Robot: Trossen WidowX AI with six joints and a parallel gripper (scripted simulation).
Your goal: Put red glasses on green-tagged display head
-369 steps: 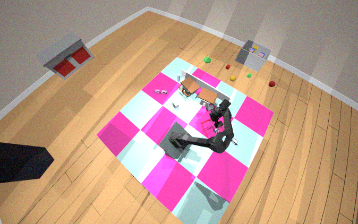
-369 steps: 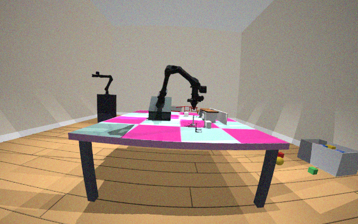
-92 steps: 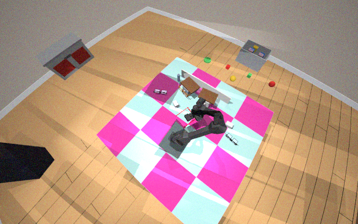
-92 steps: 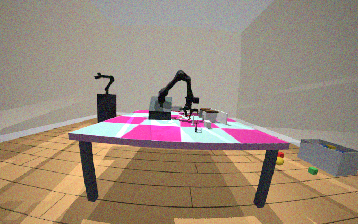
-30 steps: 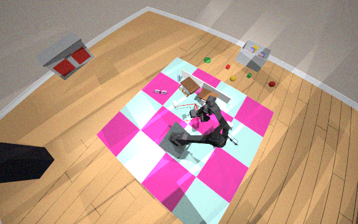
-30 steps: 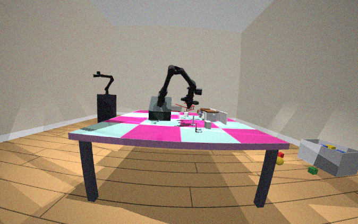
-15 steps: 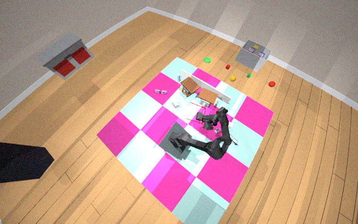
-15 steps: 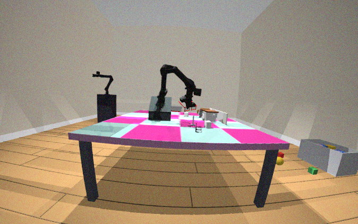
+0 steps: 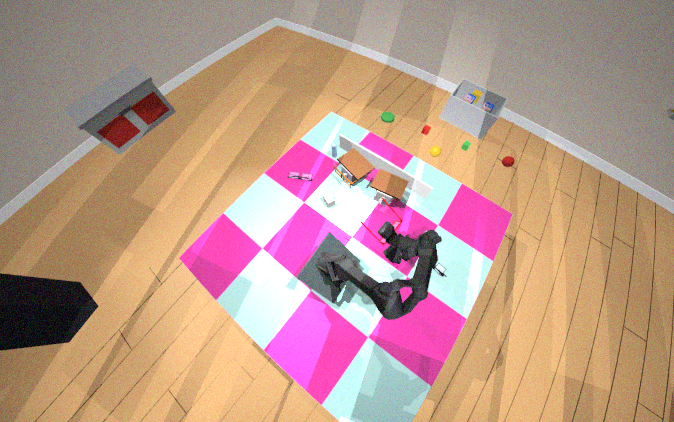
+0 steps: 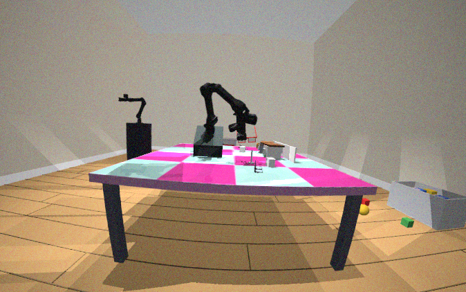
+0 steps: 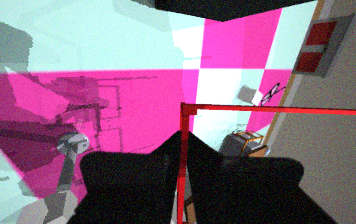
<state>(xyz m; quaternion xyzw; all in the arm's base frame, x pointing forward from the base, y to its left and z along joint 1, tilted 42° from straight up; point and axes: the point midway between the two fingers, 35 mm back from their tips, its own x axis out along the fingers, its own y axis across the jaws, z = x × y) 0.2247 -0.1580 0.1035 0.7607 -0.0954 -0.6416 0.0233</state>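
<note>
My gripper [image 9: 386, 234] [image 10: 242, 138] [image 11: 183, 135] is shut on the red glasses [image 9: 392, 210] [image 10: 252, 139] [image 11: 250, 107] and holds them in the air above the chequered table [image 9: 320, 350] [image 10: 311, 176]. The thin red frame runs up between my fingers and off to the right in the wrist view. Two display heads with brown tops, one [image 9: 356, 162] and the other [image 9: 390, 183] [image 10: 274, 149] [image 11: 244, 143], stand side by side just beyond the gripper. The glasses hang near the nearer head, apart from it. I cannot tell which head bears the green tag.
A low white wall [image 9: 422, 187] [image 10: 292, 153] stands behind the heads. A small metal stand [image 10: 251, 157] [image 11: 70, 150], white cubes [image 9: 328, 201] [image 10: 270, 162] and other glasses [image 9: 300, 175] [image 10: 257, 169] lie on the table. The arm's base [image 9: 325, 265] [image 10: 207, 142] is behind the gripper.
</note>
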